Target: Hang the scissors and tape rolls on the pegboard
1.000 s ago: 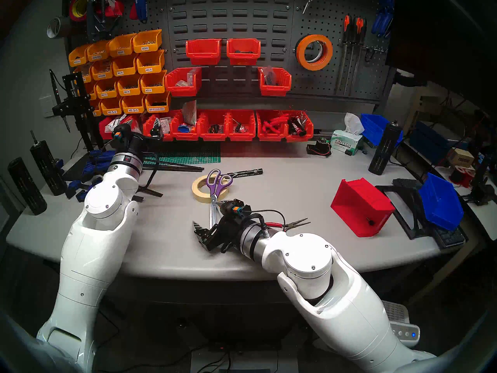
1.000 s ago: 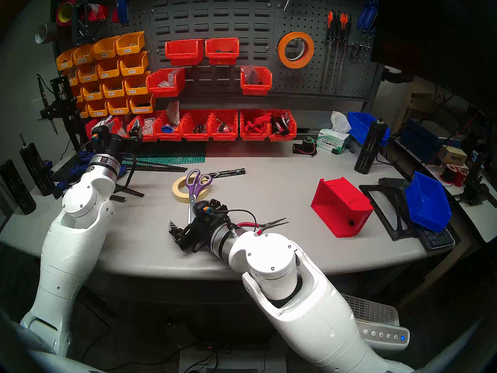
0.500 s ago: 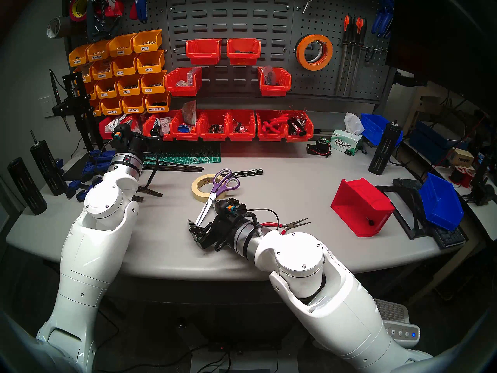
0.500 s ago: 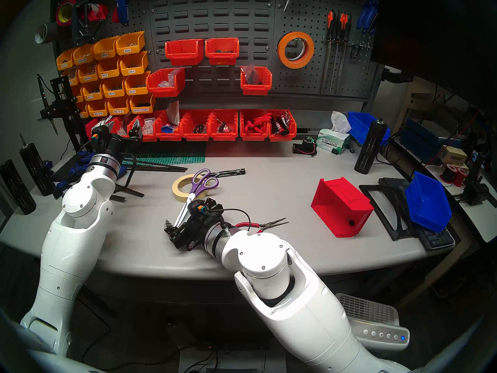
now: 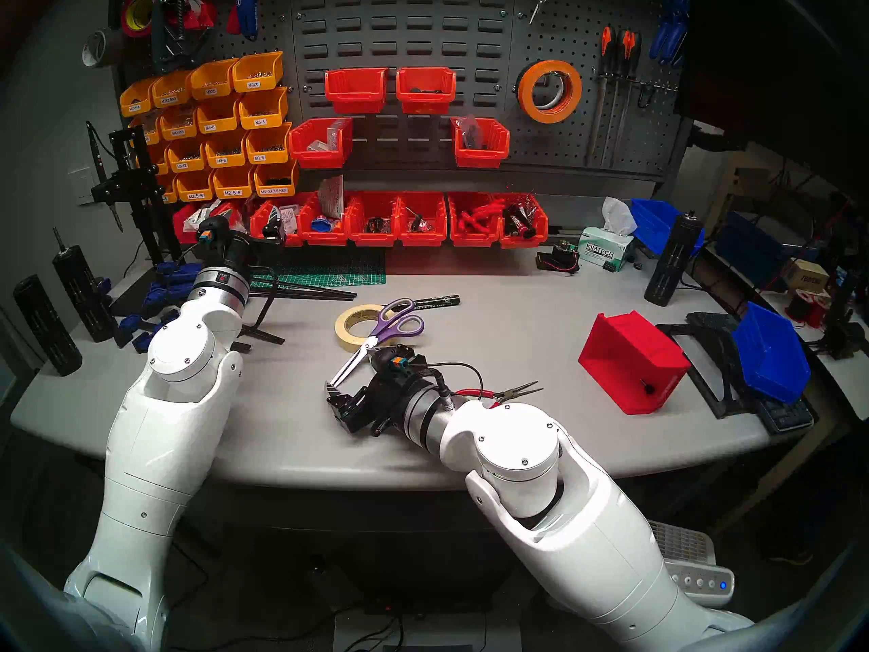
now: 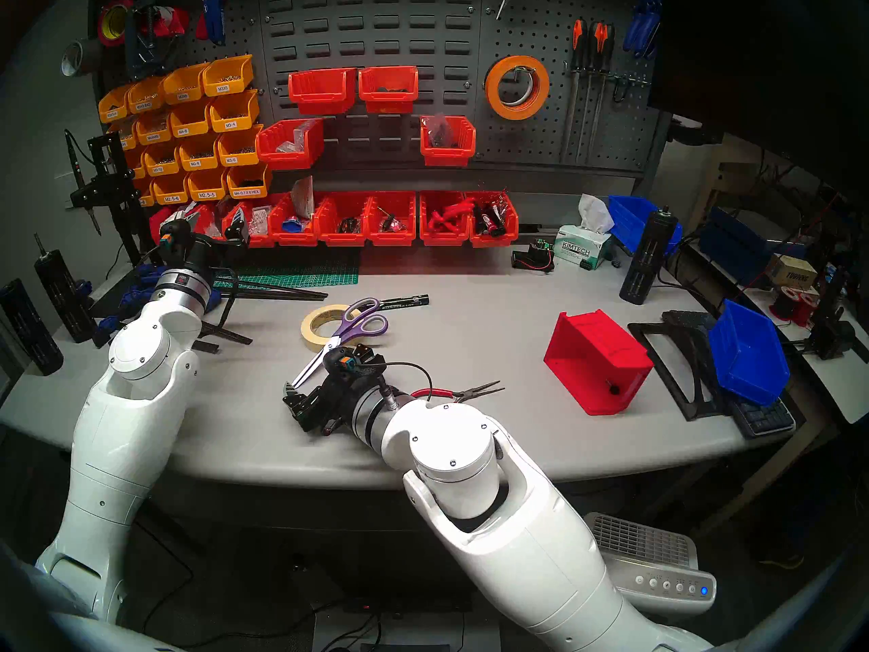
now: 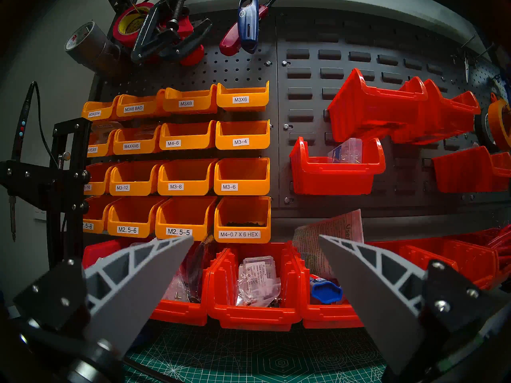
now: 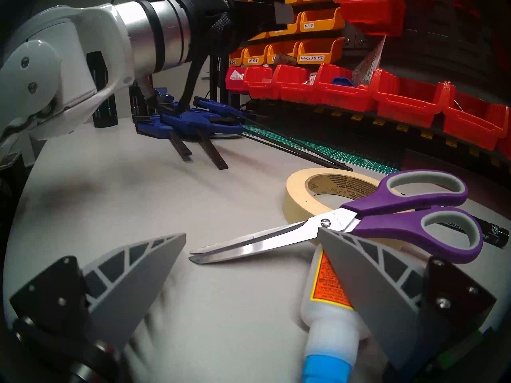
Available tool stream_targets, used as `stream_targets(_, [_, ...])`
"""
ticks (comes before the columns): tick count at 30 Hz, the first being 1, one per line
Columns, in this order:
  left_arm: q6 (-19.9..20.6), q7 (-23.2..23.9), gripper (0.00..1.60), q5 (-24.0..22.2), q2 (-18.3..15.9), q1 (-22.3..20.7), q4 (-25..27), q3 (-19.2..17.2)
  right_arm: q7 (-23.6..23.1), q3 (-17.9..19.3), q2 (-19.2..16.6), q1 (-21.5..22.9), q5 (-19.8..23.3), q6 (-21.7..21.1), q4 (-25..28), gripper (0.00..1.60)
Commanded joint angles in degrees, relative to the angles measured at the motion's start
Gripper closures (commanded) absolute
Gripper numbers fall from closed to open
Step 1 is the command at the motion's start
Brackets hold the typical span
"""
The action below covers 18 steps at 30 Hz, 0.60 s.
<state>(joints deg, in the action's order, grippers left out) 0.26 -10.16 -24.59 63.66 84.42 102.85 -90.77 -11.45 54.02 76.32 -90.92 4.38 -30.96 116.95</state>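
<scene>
One scissors (image 8: 345, 222) atop masking tape (image 8: 301, 197)

A grey workbench (image 5: 493, 317) with a rounded front edge is carrying scattered tools. Near its centre, a cream tape roll (image 5: 350, 329) is lying flat, with purple-handled scissors (image 5: 381, 338) resting across it, blades pointing toward seven o'clock. A black marker (image 5: 435, 302) is lying at two o'clock from the roll. Red-handled pliers (image 5: 505, 393) are lying at four o'clock, and a tipped red bin (image 5: 632, 361) at three o'clock.
</scene>
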Motion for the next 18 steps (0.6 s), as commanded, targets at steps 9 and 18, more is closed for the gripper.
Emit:
stream_targets(9, [-0.70,-0.13,0.00,-0.13,-0.07,-1.68,1.70,-0.75,0.15,0.47,-0.49,-0.89,0.21,0.52,-0.41,1.60])
stream_targets(18, [-0.69,-0.13,0.00,-0.13,-0.07,-1.68,1.70,-0.76,0.12,0.45,-0.75,-1.03,0.55,0.80,-0.17,1.60])
